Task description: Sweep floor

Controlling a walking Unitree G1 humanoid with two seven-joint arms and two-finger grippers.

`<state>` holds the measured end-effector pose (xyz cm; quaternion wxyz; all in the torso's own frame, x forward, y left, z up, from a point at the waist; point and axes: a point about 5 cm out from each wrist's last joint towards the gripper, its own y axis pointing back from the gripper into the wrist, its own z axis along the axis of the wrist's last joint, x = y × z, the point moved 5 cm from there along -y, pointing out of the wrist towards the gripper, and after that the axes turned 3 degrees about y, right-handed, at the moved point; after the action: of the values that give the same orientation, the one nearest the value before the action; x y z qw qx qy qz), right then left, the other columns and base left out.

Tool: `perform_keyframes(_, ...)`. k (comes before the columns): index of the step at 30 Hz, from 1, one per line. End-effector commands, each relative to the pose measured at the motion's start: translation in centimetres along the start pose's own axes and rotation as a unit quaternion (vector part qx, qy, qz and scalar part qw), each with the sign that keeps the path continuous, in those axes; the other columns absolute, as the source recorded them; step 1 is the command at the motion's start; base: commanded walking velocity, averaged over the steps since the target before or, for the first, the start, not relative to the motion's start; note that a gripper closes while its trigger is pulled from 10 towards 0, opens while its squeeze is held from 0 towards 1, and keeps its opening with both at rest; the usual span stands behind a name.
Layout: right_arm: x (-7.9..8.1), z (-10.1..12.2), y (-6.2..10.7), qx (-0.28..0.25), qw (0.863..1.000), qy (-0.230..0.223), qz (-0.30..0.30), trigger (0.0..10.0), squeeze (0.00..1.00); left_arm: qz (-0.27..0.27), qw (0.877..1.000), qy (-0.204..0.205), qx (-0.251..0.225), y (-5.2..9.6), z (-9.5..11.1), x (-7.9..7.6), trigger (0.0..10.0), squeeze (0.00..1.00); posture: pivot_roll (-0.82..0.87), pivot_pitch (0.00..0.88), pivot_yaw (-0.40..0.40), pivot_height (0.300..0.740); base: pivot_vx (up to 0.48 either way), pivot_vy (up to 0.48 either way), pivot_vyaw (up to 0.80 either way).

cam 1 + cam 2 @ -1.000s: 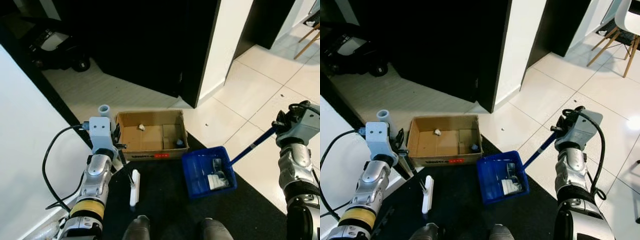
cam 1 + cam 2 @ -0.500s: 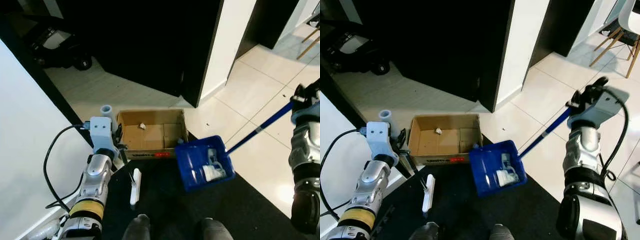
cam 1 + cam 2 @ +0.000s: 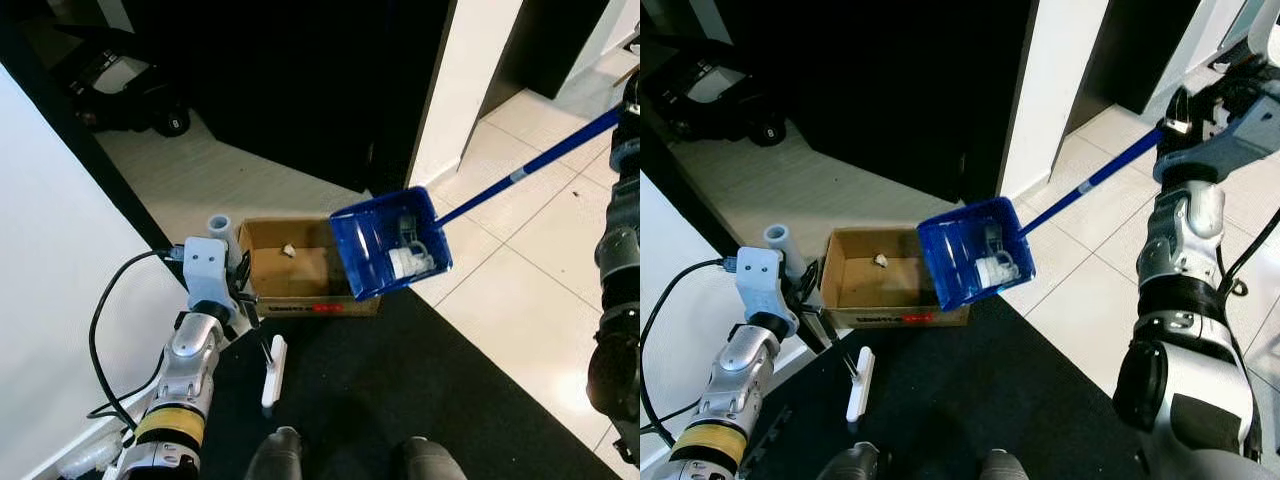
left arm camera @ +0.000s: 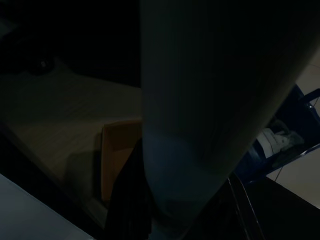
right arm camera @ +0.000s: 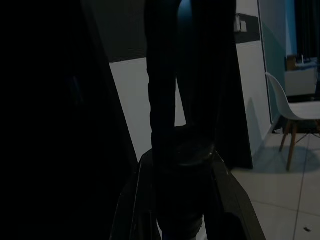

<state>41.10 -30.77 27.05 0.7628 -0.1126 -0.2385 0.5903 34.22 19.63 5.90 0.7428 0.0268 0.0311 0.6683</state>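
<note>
Dustpan, blue plastic w/ long blue handle (image 3: 975,252), hangs tilted over open brown cardboard box (image 3: 880,288) to dump scraps; right gripper (image 3: 1200,112) clamped on handle, left gripper (image 3: 235,300) clamped on white brush (image 3: 272,370).

We cannot see the fingers of the right gripper (image 3: 1188,112) clearly; they are small and partly cut by the picture's edge. The blue handle (image 3: 540,163) leaves the left eye view at its right border. The white scraps in the dustpan (image 3: 388,242) are too small for us to identify, and so is the pale bit in the cardboard box (image 3: 300,272). The left wrist view is very dark, with a pale pole (image 4: 210,100) covering most of it.
</note>
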Motion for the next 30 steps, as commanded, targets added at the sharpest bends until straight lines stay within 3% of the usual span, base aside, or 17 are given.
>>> perform_keyframes(1,0.1,0.0,-0.1,-0.003,1.000,-0.004,0.001,10.0,0.00,-0.005,1.000,0.002,0.015,0.5,-0.8,0.0,10.0,0.00,-0.02,0.085,-0.013,0.740,0.000,0.000,0.00)
perform_keyframes(16,1.0,-0.8,-0.2,0.007,1.000,-0.021,-0.002,10.0,0.00,-0.004,1.000,0.015,0.005,0.7,-0.7,-0.5,10.0,0.00,-0.02,0.088,-0.017,0.740,0.297,0.000,0.00)
perform_keyframes(30,1.8,-0.5,-0.7,0.001,1.000,-0.031,0.007,10.0,0.00,0.004,1.000,0.021,0.000,1.1,-0.5,0.1,10.0,0.00,-0.01,0.083,-0.021,0.740,0.272,0.000,0.00)
